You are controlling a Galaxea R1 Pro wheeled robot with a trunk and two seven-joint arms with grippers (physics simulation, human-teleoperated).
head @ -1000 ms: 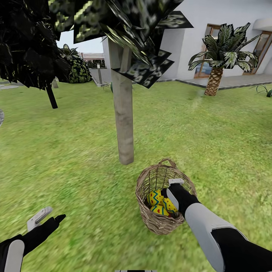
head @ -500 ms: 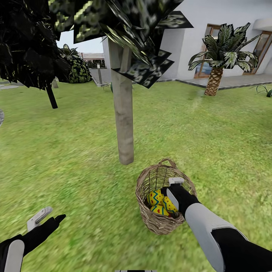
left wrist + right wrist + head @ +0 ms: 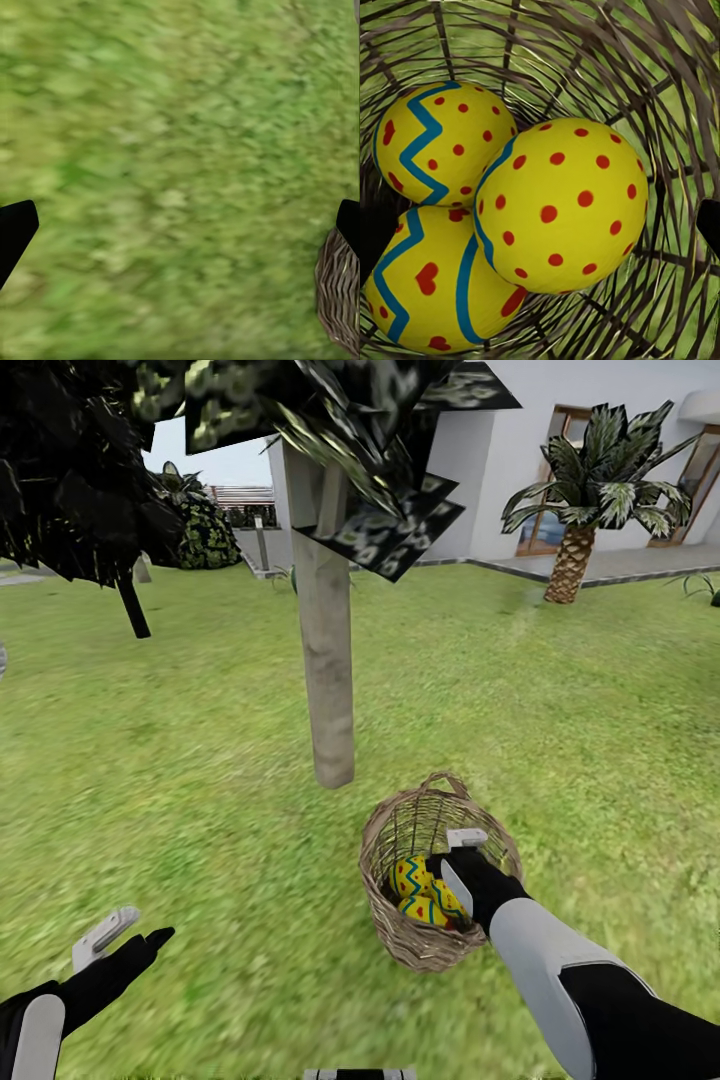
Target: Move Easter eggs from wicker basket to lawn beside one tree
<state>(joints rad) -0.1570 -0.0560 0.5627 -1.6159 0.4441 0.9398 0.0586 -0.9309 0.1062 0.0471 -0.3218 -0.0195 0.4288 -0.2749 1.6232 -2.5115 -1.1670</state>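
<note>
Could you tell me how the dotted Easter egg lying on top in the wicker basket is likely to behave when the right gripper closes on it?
The dotted egg looks smooth and round, so it may slip between the fingers. It rests on two other eggs, so it will probably roll when nudged. The wicker basket looks light and may shift.

1. basket (image 3: 400,945) mouth is open upward; the right gripper (image 3: 455,855) occupies its right side, leaving room on the left.
2. three eggs (image 3: 562,202) lie packed together, touching, woven walls close around.
3. tree trunk (image 3: 328,690) stands just behind the basket; low leaves overhang it.
4. lawn (image 3: 200,780) around the left gripper (image 3: 125,935) is open grass.
</note>
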